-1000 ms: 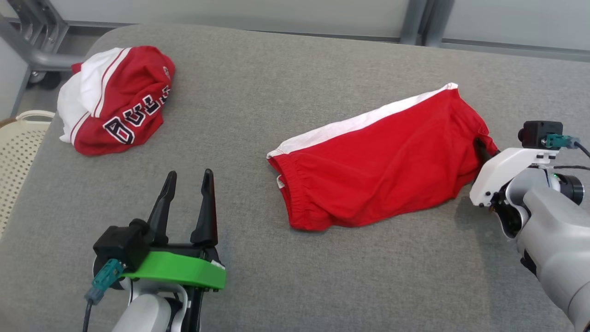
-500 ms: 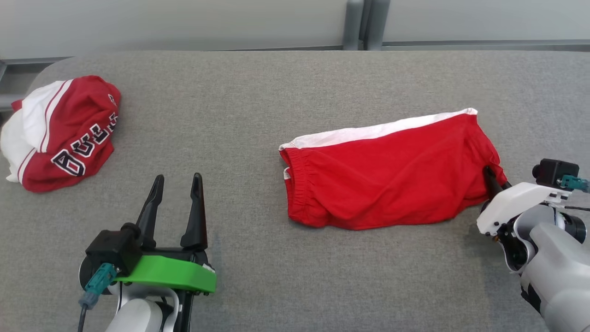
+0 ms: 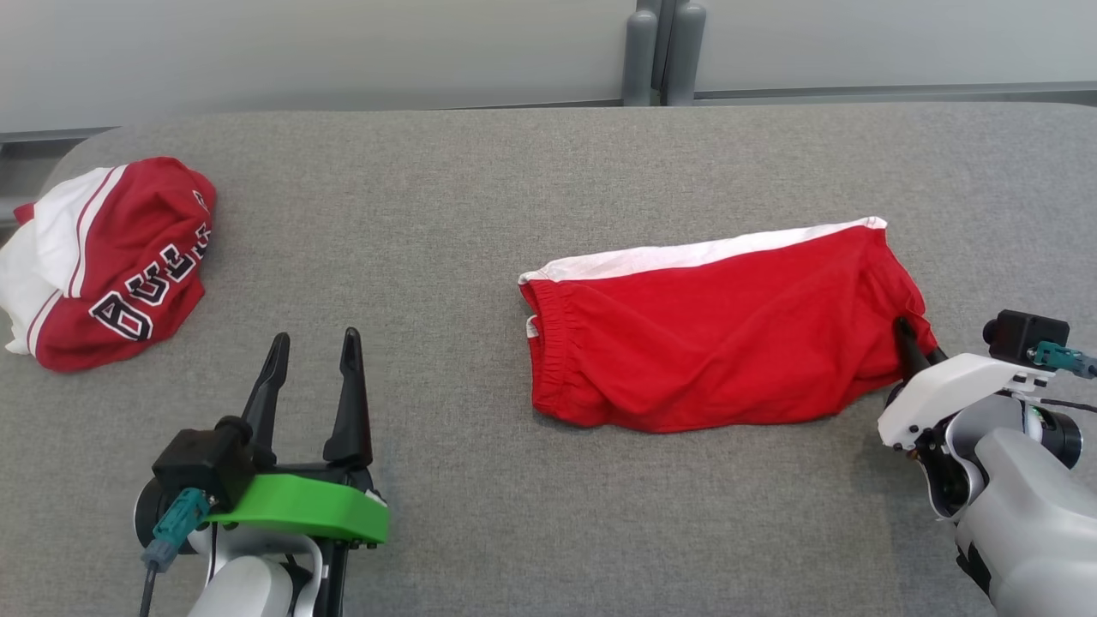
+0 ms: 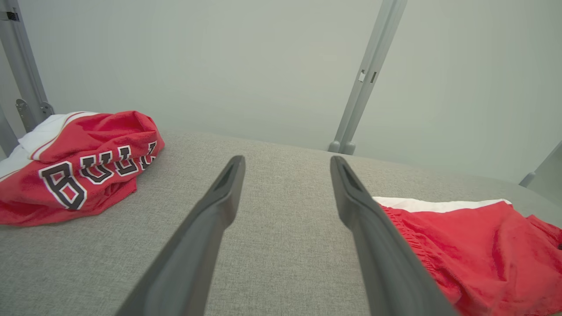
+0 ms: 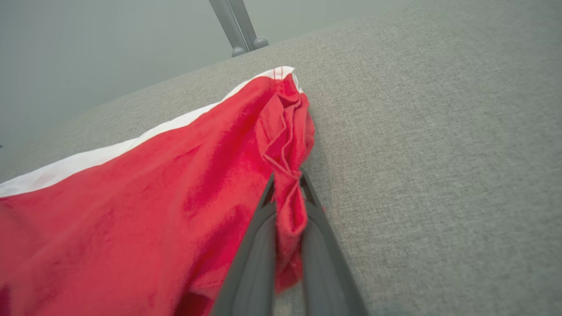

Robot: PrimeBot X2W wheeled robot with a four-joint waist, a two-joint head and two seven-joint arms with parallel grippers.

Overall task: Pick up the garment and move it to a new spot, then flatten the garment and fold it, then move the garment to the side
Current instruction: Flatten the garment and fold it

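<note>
- Red shorts (image 3: 720, 343) lie on the grey worktop (image 3: 480, 171), right of its middle. The waistband faces left and the leg hems face right.
- Look: red cloth with a white stripe along the far edge and a gathered elastic waistband. They are roughly flat, with soft wrinkles across the front and an uneven near edge. The right end is bunched.
- Right hand (image 3: 905, 336): closed on the right-end hem of the shorts. The right wrist view shows a thin fold of red cloth pinched between the two fingers, close to the tips.
- Left hand (image 3: 314, 336): wide open and holding nothing. It is held well above bare worktop, well apart from the waistband and to its left.
- Handling, judged: light, limp and thin, with no stiffness. From a single pinch the shorts will sag and trail. They are not fragile and not slippery, and the cloth-covered worktop probably drags on them.
- Where to hold, judged: hems and waistband corners, where the cloth is doubled. One corner hold carries the shorts but lets them crumple. A second hold at a waistband corner would keep them spread for flattening.
- Risk, judged: the pinch takes in little cloth, so a sharp pull could slip it free.
- A crumpled red-and-white jersey (image 3: 111, 257) with black letters lies at the far left, well apart from the shorts.
</note>
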